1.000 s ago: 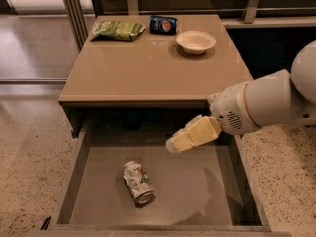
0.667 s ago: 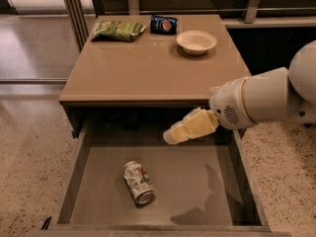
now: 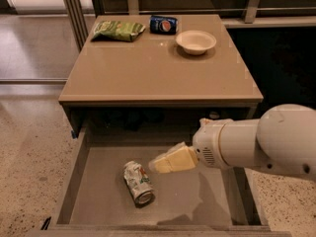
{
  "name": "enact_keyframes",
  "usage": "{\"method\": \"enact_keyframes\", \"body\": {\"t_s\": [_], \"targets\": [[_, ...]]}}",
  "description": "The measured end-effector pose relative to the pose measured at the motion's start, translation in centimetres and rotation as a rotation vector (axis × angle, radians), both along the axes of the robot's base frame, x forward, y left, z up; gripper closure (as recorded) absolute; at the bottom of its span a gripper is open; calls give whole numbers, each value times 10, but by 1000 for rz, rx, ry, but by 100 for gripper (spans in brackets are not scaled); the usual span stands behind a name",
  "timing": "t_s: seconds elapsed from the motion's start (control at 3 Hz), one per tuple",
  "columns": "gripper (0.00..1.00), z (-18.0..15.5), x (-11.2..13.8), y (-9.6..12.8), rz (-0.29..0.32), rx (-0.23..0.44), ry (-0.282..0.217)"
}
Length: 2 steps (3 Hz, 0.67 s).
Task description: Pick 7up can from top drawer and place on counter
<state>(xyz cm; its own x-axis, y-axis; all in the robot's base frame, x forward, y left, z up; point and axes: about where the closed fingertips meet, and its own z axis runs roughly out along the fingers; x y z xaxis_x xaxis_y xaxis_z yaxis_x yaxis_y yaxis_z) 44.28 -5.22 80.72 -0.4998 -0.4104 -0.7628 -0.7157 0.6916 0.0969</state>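
The 7up can (image 3: pixel 138 181) lies on its side on the flat bottom of the open top drawer (image 3: pixel 192 201), left of centre, silver end toward the front. It looks dented. My gripper (image 3: pixel 157 163) hangs over the drawer just to the right of the can and slightly above it, its cream fingers (image 3: pixel 173 160) pointing left toward the can. It holds nothing. The tan counter (image 3: pixel 158 68) lies behind the drawer.
On the counter's far edge sit a green chip bag (image 3: pixel 118 30), a dark blue Pepsi can (image 3: pixel 163 24) and a white bowl (image 3: pixel 195 41). Speckled floor (image 3: pixel 29 152) lies to the left. My white arm (image 3: pixel 261 144) covers the drawer's right side.
My gripper has moved down and to the left, from near the drawer's back right to just beside the can. The can has not moved.
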Motion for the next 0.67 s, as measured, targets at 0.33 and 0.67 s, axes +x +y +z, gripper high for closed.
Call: {"method": "enact_keyframes", "body": {"t_s": [0.33,0.67], "targets": [[0,-44,-10,27,19,24,40],[0,-43,-10,27,17,19,35]]}}
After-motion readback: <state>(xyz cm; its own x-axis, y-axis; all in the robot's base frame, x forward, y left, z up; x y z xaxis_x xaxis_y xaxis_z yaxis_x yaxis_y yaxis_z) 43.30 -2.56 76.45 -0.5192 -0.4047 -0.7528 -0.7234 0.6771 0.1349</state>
